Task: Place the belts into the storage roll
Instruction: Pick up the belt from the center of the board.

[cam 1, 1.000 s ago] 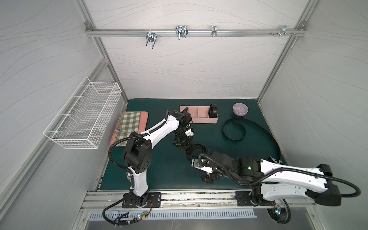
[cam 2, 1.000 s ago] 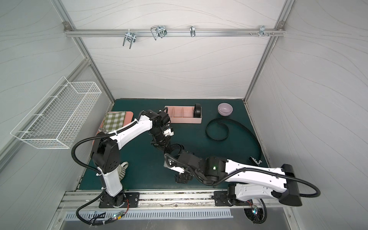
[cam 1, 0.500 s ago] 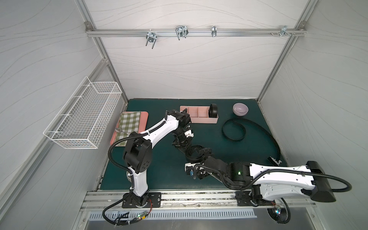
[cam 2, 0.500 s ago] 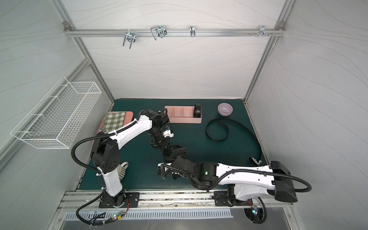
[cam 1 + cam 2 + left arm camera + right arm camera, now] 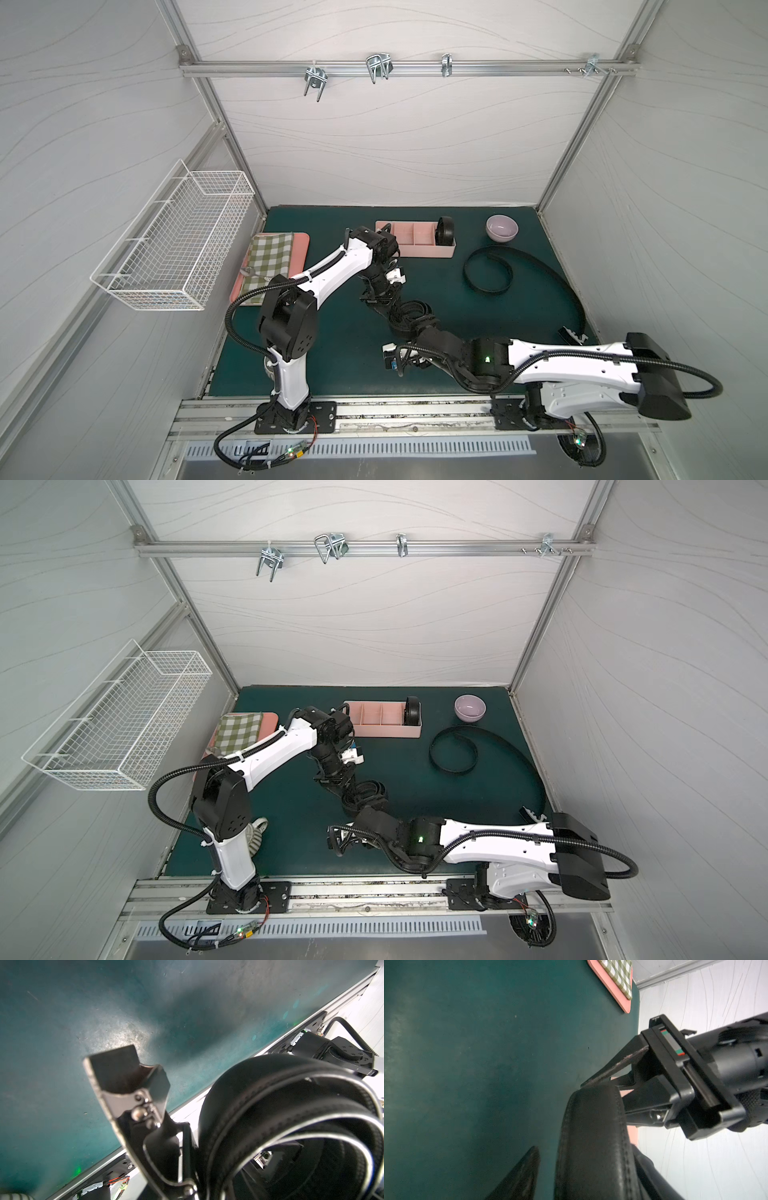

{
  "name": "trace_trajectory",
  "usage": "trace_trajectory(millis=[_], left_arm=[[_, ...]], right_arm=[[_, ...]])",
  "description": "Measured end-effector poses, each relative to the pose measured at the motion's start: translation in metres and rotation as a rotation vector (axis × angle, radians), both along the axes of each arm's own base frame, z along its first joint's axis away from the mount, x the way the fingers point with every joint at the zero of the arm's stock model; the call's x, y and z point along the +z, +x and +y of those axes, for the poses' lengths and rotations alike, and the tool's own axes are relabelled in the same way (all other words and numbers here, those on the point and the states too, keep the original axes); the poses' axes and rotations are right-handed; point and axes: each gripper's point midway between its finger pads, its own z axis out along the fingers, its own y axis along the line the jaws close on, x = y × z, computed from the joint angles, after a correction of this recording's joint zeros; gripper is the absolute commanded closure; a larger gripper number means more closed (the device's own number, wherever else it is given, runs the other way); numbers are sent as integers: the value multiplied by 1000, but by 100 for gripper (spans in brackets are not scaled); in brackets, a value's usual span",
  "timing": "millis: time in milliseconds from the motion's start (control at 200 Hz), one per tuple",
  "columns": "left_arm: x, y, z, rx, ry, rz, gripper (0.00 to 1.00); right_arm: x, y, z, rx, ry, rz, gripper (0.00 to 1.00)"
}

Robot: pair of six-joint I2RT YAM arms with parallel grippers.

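Across mat (image 5: 340, 332) — three belts (image 5: 487, 289), one storage roll (image 5: 419, 250)

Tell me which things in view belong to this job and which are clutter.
Job:
- storage roll
- coiled belt in its end compartment
- loose belt
- rolled belt at centre

Clutter:
- purple bowl
- pink tray with checked cloth
- wire basket

A white wire basket (image 5: 174, 237) hangs on the side wall, and a metal rail (image 5: 498, 68) across the back wall carries several hooks (image 5: 377, 66). On the green mat (image 5: 332, 353), a flat pink tray (image 5: 301, 249) holds a green checked cloth (image 5: 270, 257). A lilac bowl (image 5: 502, 227) sits near the far corner.
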Motion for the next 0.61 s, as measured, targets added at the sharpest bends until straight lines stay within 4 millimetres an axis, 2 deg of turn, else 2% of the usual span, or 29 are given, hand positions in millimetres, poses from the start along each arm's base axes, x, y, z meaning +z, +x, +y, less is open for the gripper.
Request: trace_trajectory(millis=[90, 135, 290, 465, 605], left_arm=[[-1, 0, 0, 0, 3, 0, 100], [-1, 0, 0, 0, 3, 1, 100], [-1, -1, 1, 0, 7, 11, 100], [-1, -1, 1, 0, 7, 11, 100], [-1, 0, 0, 3, 5, 7, 75]], right_arm=[[2, 2, -1, -4, -6, -1, 68], [3, 3, -1, -1, -16, -5, 73], [4, 6, -1, -14, -43, 9, 75], [3, 8, -1, -22, -49, 16, 80], [3, 9, -3, -32, -47, 42, 83]])
